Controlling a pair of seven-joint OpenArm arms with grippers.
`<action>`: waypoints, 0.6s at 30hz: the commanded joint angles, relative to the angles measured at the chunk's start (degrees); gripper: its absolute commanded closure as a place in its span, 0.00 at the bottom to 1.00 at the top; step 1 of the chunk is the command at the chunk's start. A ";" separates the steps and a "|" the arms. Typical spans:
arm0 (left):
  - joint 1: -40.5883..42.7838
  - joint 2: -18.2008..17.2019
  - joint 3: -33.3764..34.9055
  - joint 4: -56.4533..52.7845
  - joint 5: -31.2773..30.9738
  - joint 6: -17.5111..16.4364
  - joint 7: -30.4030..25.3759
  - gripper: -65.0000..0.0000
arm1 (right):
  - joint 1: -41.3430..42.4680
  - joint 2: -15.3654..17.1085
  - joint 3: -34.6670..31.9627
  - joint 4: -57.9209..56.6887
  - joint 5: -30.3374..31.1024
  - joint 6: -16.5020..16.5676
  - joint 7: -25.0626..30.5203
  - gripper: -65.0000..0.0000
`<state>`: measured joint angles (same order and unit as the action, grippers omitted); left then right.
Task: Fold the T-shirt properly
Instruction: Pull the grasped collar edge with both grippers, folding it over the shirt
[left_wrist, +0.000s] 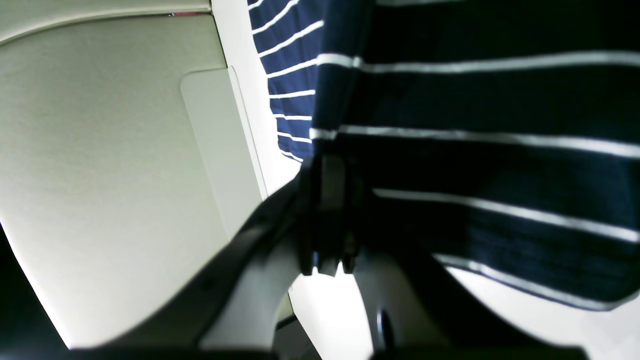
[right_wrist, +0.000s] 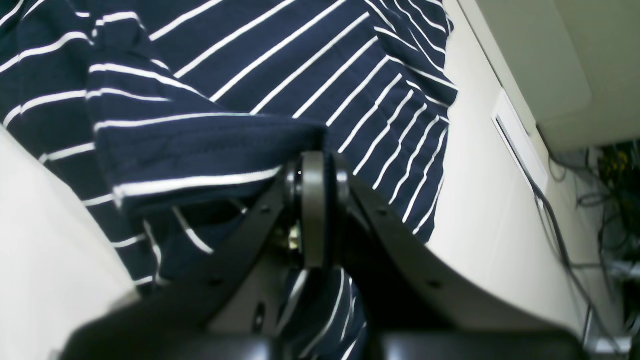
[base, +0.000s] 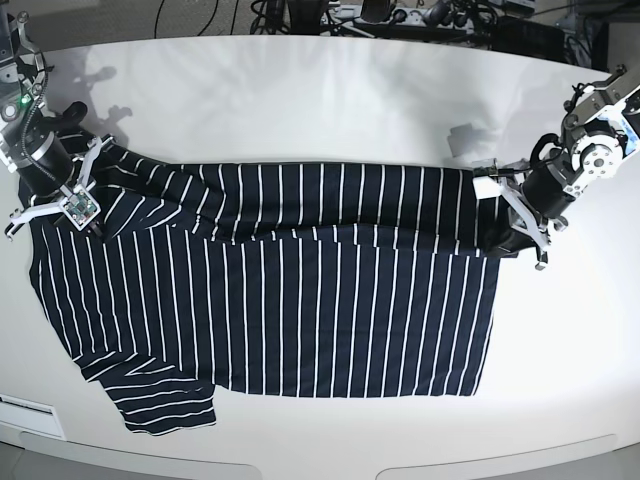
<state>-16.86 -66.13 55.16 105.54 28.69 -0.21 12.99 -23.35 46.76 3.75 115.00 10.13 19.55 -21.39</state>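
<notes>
The dark navy T-shirt (base: 300, 310) with thin white stripes lies spread across the white table (base: 330, 90), its far long edge folded over toward the middle. In the base view my right gripper (base: 88, 222) is at the shirt's left end and my left gripper (base: 515, 240) at its right end. Seen from the right wrist, my right gripper (right_wrist: 313, 160) is shut on a raised fold of the T-shirt (right_wrist: 300, 60). From the left wrist camera, my left gripper (left_wrist: 325, 170) is shut on the T-shirt (left_wrist: 475, 100), which drapes to its right.
Cables and equipment (base: 330, 15) run along the table's far edge, and more cables (right_wrist: 610, 200) hang off the side in the right wrist view. A white label (base: 30, 415) sits near the rounded front-left edge. Bare tabletop lies beyond the shirt.
</notes>
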 joint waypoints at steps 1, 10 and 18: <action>-0.94 -1.18 -0.63 0.46 0.15 1.25 -0.20 1.00 | 1.16 2.38 -0.31 0.33 0.17 -0.90 1.29 1.00; -0.92 -1.20 -0.63 0.46 -2.45 0.83 -0.76 1.00 | 8.41 12.59 -12.17 -0.22 -3.19 -4.55 0.79 1.00; -0.92 -1.18 -0.63 0.46 -2.43 0.85 -0.85 1.00 | 12.87 12.94 -12.83 -8.24 -2.34 -3.63 2.62 1.00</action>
<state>-16.86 -66.13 55.16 105.54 25.91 -0.45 12.40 -11.49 58.26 -9.87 106.04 8.03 17.21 -20.25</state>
